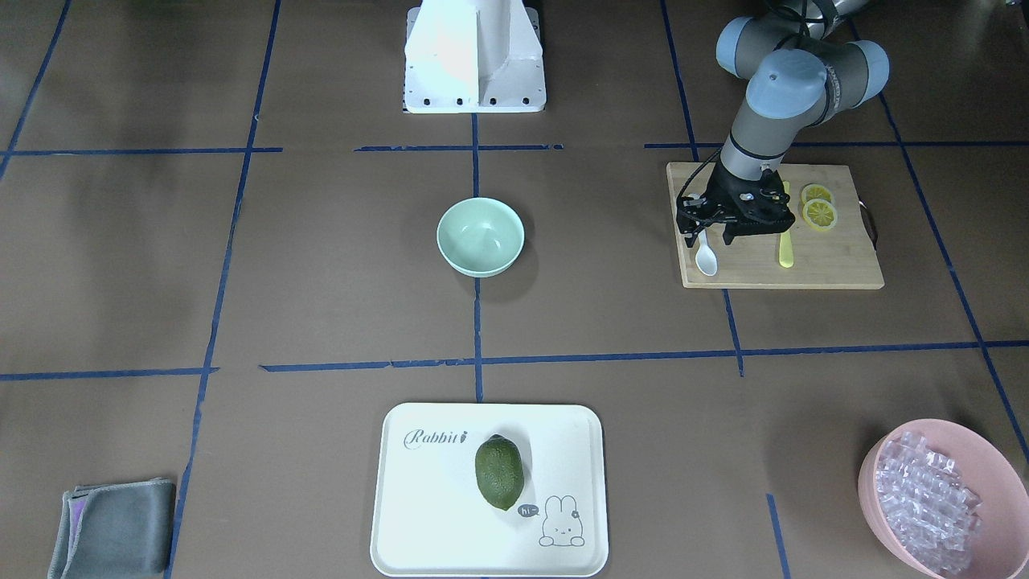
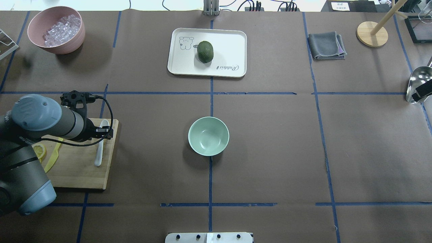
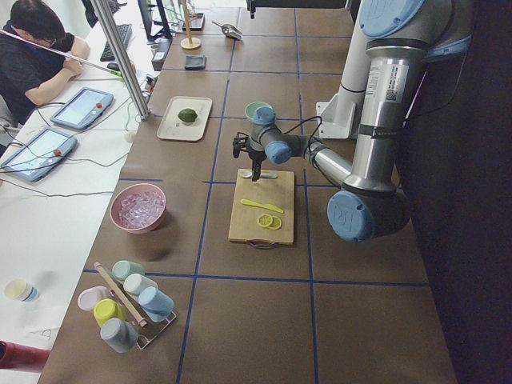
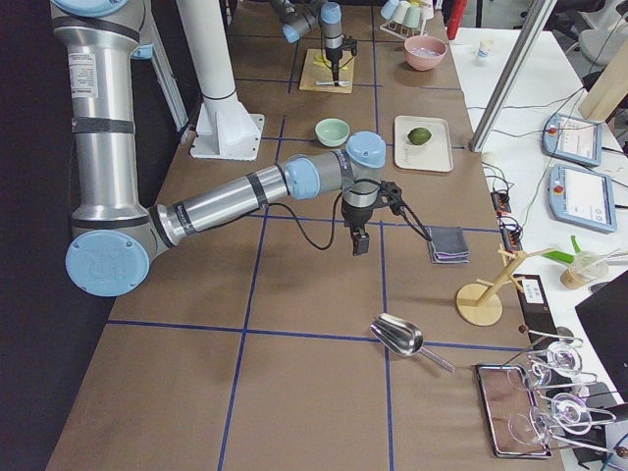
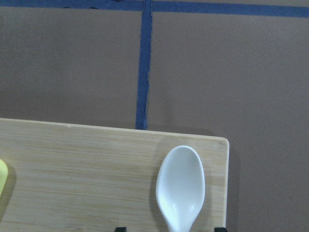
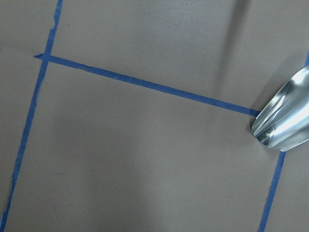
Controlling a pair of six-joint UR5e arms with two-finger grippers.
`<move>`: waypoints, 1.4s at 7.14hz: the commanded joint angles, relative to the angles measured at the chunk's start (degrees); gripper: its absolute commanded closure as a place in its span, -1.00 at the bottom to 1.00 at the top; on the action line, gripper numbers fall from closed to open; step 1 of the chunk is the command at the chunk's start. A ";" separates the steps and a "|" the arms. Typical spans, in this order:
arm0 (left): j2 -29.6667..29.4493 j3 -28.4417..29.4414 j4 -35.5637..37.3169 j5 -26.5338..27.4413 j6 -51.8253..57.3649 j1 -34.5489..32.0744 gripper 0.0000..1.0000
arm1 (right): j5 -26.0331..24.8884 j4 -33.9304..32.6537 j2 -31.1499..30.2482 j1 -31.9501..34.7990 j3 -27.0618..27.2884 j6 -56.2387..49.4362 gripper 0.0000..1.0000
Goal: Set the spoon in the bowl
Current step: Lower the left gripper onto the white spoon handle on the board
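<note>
The white spoon (image 1: pixel 706 257) lies on the wooden cutting board (image 1: pixel 836 265), scoop pointing away from the robot. It also shows in the overhead view (image 2: pixel 99 152) and the left wrist view (image 5: pixel 180 186). My left gripper (image 1: pixel 709 236) is open just above the spoon, its fingertips (image 5: pixel 120 229) on either side of the handle behind the scoop. The mint-green bowl (image 1: pixel 481 237) stands empty at the table's centre (image 2: pixel 208 136), well apart from the board. My right gripper (image 4: pixel 360 240) hangs over bare table far from both; I cannot tell whether it is open or shut.
A yellow-green knife (image 1: pixel 785 241) and lemon slices (image 1: pixel 819 213) lie on the board beside the spoon. A white tray (image 2: pixel 229 40) holds an avocado (image 2: pixel 205 51). A pink bowl of ice pieces (image 2: pixel 56 29), a grey cloth (image 2: pixel 325 45) and a metal scoop (image 2: pixel 416 82) sit around the edges.
</note>
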 commanded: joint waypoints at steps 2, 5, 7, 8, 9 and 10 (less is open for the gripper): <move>0.00 0.08 0.00 -0.05 0.00 0.00 -0.34 | 0.00 0.00 0.03 -0.03 -0.01 -0.02 -1.00; -0.09 0.34 0.00 -0.05 0.00 0.09 -0.26 | 0.00 0.00 0.20 0.32 -0.01 -0.02 -1.00; -0.09 0.34 0.00 -0.05 0.00 0.35 -0.23 | 0.09 0.00 0.20 0.67 0.08 -0.02 -1.00; -0.09 0.34 0.00 -0.05 0.00 0.44 -0.22 | 0.09 0.00 0.20 0.76 0.08 -0.02 -1.00; -0.09 0.34 0.00 -0.14 -0.09 0.44 -0.13 | 0.09 0.00 0.12 0.76 0.08 -0.02 -1.00; -0.09 0.34 0.00 -1.35 0.00 0.44 0.13 | 0.09 0.00 0.20 0.76 -0.01 -0.02 -1.00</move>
